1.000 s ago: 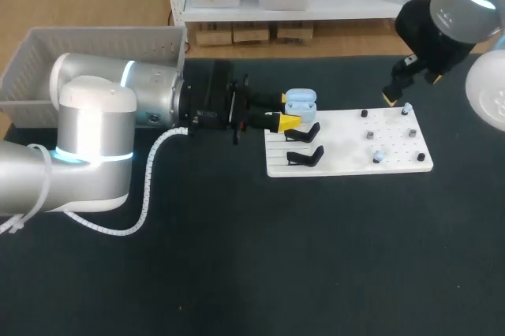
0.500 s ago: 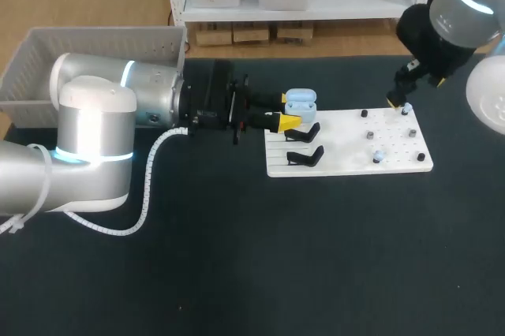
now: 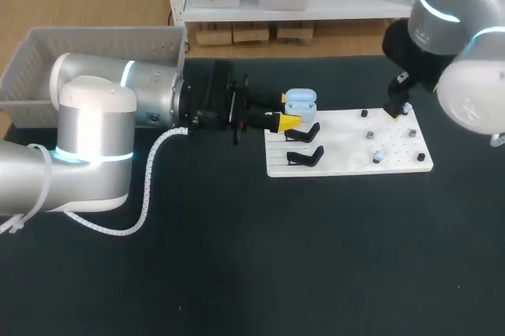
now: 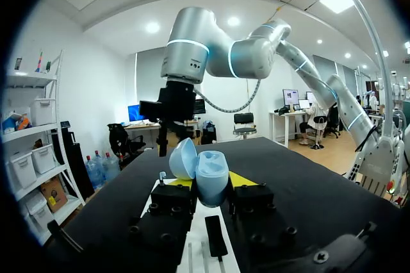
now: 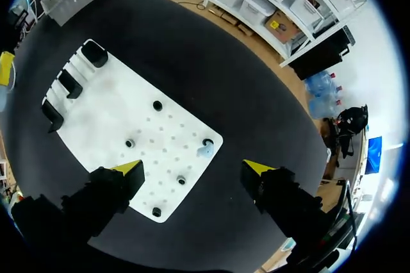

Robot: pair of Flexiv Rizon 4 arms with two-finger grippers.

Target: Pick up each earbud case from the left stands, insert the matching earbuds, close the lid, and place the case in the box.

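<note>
Pale-blue, glossy, rounded earbud case, lid open, is clamped by the left gripper, while the right gripper gapes wide, empty, above the flat white pegged board.

Black table, dull dark top. White flat board lies on it right of the middle, toward the far side, long edges running across, set a little askew. Grey box with ribbed walls sits at the far left corner, well apart from the board.
</note>
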